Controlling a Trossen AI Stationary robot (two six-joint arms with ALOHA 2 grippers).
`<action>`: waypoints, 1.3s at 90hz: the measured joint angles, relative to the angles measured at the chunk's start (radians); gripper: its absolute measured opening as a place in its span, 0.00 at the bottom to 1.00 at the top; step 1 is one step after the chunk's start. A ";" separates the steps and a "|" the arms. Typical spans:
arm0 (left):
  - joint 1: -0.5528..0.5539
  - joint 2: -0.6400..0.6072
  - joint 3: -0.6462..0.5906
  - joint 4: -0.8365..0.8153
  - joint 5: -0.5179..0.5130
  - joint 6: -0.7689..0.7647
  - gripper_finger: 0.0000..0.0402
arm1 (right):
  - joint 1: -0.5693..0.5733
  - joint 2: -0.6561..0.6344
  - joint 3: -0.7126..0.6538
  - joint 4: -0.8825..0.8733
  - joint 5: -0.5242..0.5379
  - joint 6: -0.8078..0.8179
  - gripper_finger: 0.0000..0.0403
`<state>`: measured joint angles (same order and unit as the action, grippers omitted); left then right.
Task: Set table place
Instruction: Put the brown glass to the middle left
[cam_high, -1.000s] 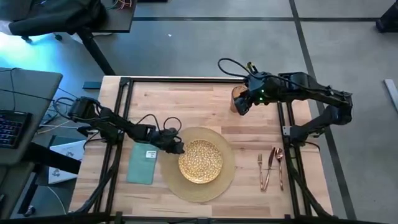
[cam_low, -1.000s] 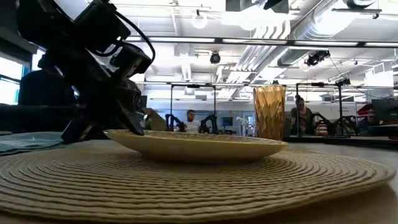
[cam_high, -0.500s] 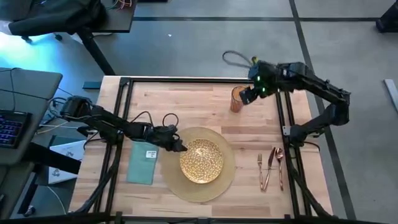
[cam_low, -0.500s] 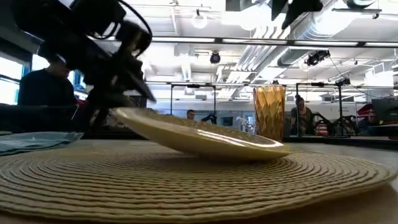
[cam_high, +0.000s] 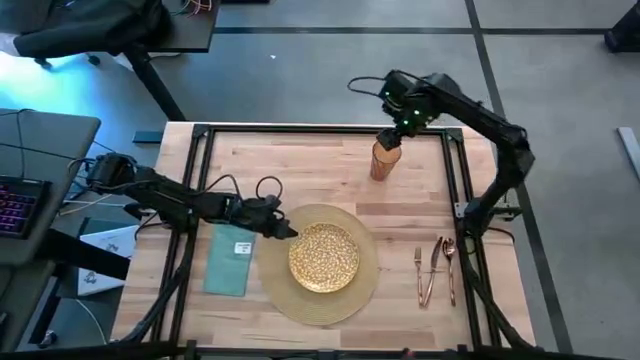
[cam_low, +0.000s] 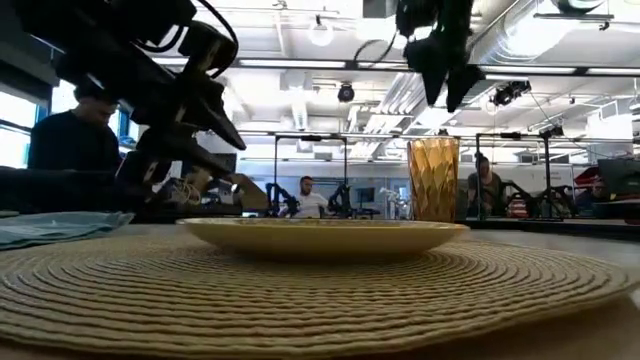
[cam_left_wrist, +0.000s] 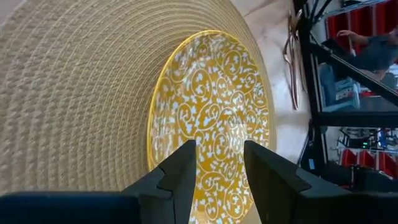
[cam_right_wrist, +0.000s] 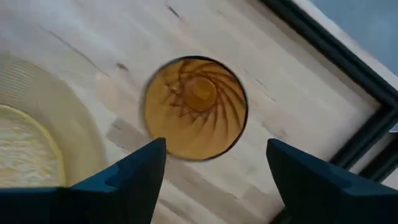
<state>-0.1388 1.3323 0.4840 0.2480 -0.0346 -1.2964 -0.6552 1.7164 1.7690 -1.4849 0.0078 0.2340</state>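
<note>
Left hand (cam_high: 288, 232) open, hovering at the plate (cam_high: 323, 258) rim; plate flat on the placemat (cam_high: 367, 285). I'd call the plate stiff, slick, chippable: pinch the rim only. Right hand (cam_low: 441, 85) open above the tumbler (cam_high: 384, 160), which stands near the bench (cam_high: 300, 160) rail; tall and tippy, grab mid-wall. Cutlery (cam_high: 435, 268) lies well clear.

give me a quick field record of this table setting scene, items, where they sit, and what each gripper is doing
placemat: round woven mat on the table
plate: gold patterned, flat on the placemat
napkin: teal, on the wood beside the placemat's left edge
tumbler: amber, upright on the wood beyond the placemat
cutlery: three copper pieces side by side, right of the placemat
left gripper: open, at the plate's left rim, holding nothing
right gripper: open, above the tumbler, not touching it
</note>
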 joint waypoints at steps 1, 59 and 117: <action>0.000 -0.001 0.000 0.001 -0.001 0.000 0.30 | -0.003 0.006 0.000 -0.003 0.000 -0.009 0.64; 0.000 -0.308 0.003 0.074 -0.245 0.205 0.29 | -0.065 0.193 0.000 0.001 -0.021 -0.217 0.24; 0.003 -0.407 0.352 -0.541 -0.301 0.445 0.29 | 0.238 0.183 0.193 0.403 -0.324 0.213 0.00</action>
<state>-0.1356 0.9257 0.8357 -0.2930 -0.3352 -0.8513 -0.4168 1.8990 1.9623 -1.0815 -0.3164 0.4473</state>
